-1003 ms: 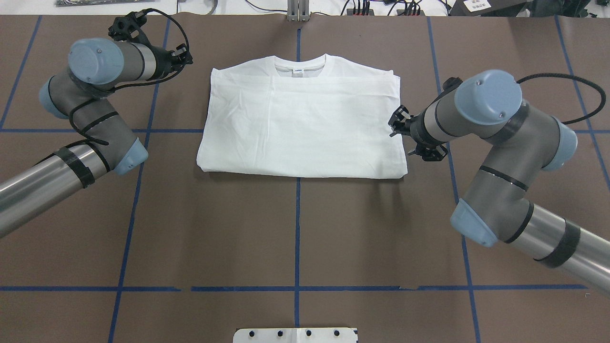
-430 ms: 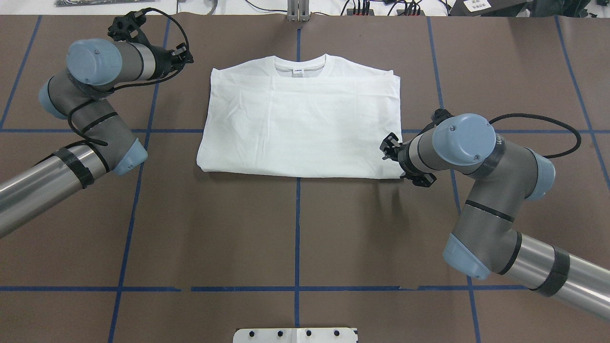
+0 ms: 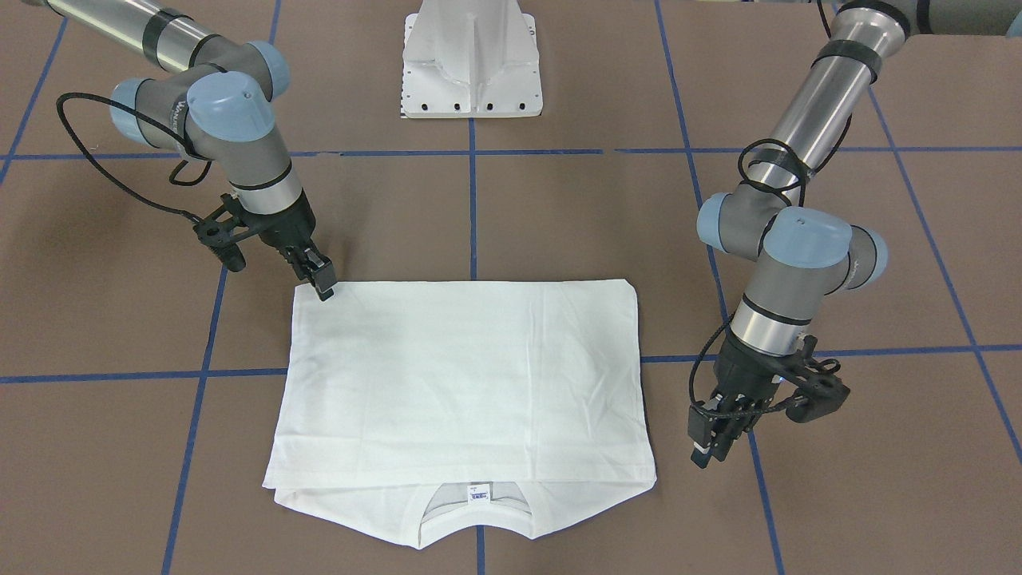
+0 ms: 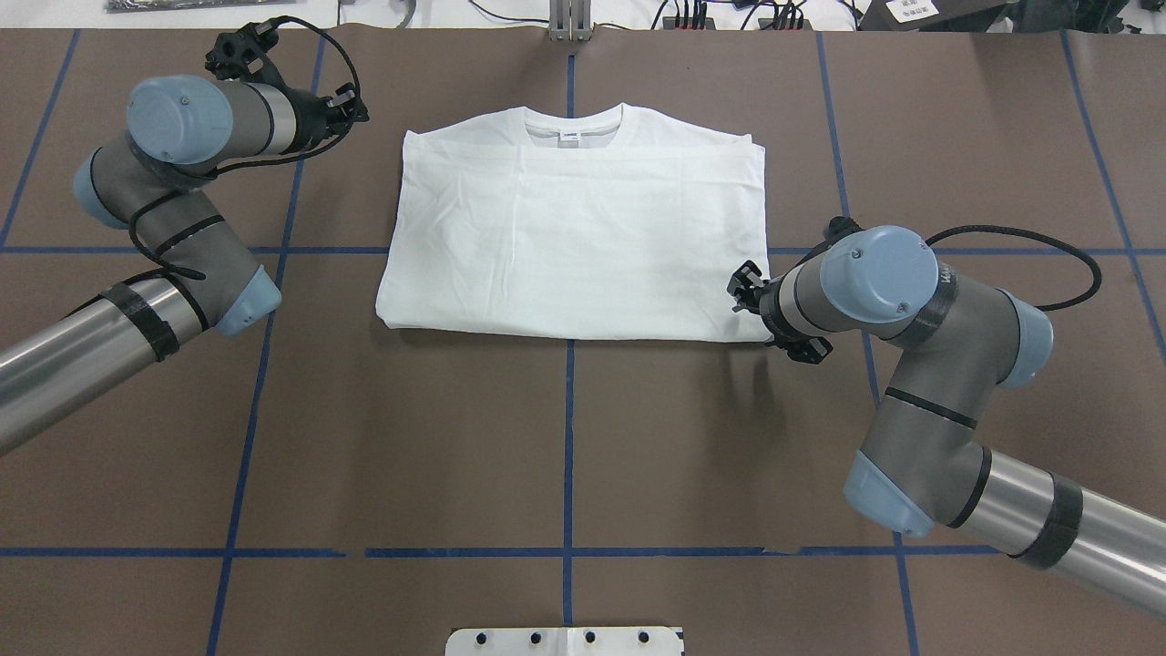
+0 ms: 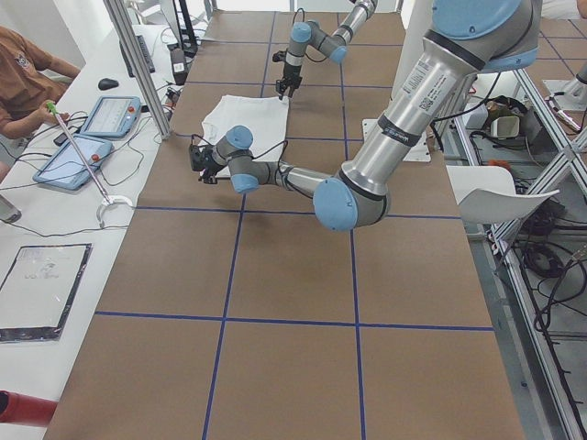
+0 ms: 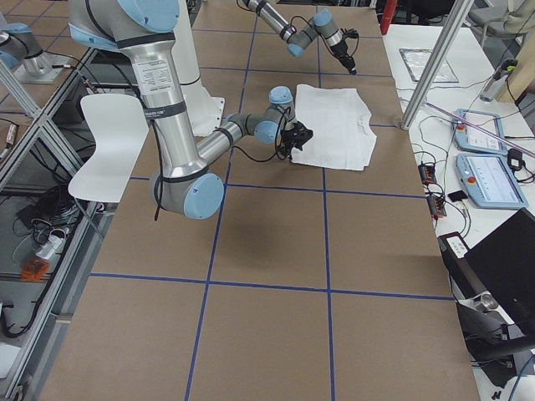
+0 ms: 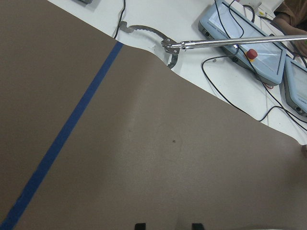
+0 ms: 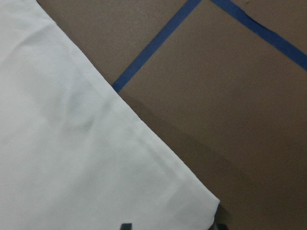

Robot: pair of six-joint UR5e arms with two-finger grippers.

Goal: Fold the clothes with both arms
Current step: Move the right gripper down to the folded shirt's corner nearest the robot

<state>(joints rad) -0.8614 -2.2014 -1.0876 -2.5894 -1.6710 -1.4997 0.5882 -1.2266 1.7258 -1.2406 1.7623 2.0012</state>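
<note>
White shirt [image 8: 72, 153] corner btm-left, brown table [image 8: 230, 120] w/ blue tape lines [image 8: 153, 50], fingertips [image 8: 125, 226] at btm edge

Neck label [image 3: 477, 494] — unreadable, no legible text

Silver-grey arms [image 4: 55, 351] (light-blue caps [image 4: 879, 273], black cables [image 4: 997, 228])

Shirt [image 4: 574, 246] is plain white, neck label [image 4: 570, 137] white with a bit of blue. Table cover [image 4: 410, 437] is flat brown with a blue tape grid [image 4: 568, 437]. Left arm [image 4: 55, 355] and right arm [image 4: 1120, 560]: silver tubes, dark grey joints, light-blue caps, black bands. White base [image 3: 471, 64] top centre in the front view.
</note>
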